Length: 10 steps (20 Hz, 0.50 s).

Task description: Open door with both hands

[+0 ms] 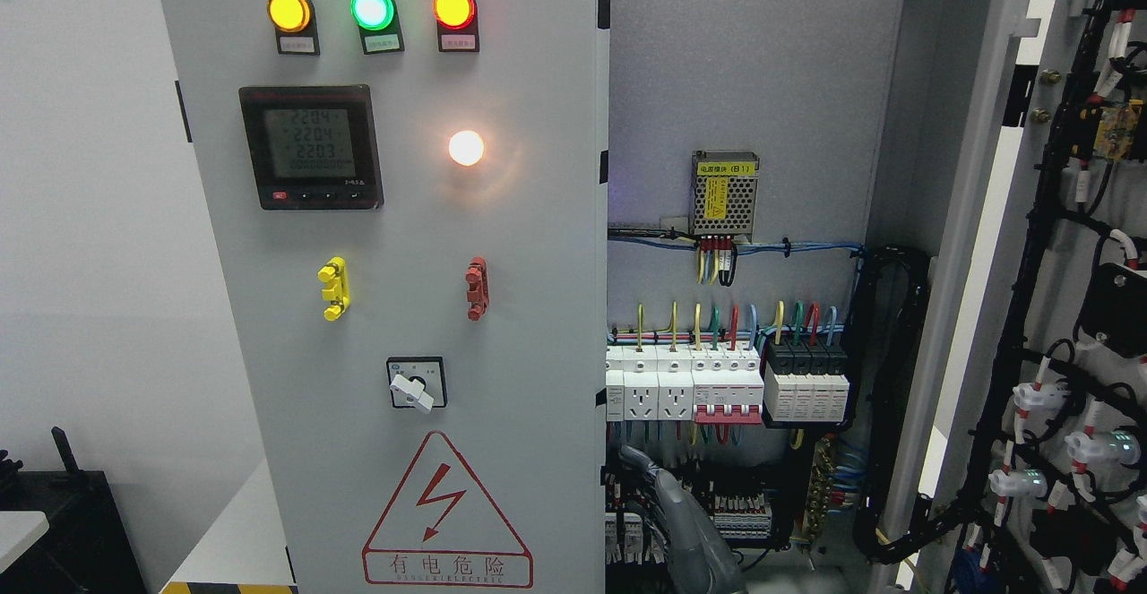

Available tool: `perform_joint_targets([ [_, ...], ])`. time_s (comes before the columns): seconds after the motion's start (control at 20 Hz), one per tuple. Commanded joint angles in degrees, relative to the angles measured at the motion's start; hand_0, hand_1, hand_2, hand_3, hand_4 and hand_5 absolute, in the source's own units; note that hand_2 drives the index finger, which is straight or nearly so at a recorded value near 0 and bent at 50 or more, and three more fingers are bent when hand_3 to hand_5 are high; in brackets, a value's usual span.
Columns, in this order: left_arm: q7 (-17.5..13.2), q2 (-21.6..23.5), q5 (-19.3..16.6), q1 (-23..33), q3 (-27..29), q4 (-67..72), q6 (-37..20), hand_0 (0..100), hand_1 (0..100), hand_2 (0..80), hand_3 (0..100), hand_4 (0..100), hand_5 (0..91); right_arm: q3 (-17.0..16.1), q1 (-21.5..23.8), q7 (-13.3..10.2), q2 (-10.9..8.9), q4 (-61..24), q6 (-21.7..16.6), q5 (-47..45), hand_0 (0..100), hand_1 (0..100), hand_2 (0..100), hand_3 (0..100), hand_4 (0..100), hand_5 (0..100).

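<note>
The grey cabinet's left door [502,325] stands closed and carries three indicator lamps [372,10], a digital meter [310,148], a rotary switch [414,386] and a red shock-warning triangle [445,509]. The right door [1066,307] is swung wide open at the far right, its wired inner face showing. Between them the cabinet's inside [744,83] is exposed, with a row of breakers [726,388]. My right hand [668,504], grey, rises from the bottom edge just right of the left door's free edge, in front of the lower wiring. The left hand is out of view.
A yellow handle [334,288] and a red handle [477,288] stick out of the left door. A small power supply [725,194] hangs on the back panel. Black cable bundles [896,379] loop from the cabinet to the open door. A black object [63,522] sits at the lower left.
</note>
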Motion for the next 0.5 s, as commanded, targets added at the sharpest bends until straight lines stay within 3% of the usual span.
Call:
perform_joint_targets([
  [0.0, 0.0, -1.9, 0.0, 0.0, 0.0, -1.7, 0.0, 0, 0, 0.0, 0, 4, 0.0, 1.1, -1.3, 1.5, -0.05, 2.2, 0.0, -0.6, 0, 0, 0, 0, 0, 0],
  [0.45, 0.0, -1.9, 0.0, 0.0, 0.0, -1.7, 0.0, 0, 0, 0.0, 0, 4, 0.0, 1.6, -2.4, 1.6, -0.05, 3.2, 1.2, -0.9, 0, 0, 0, 0, 0, 0],
])
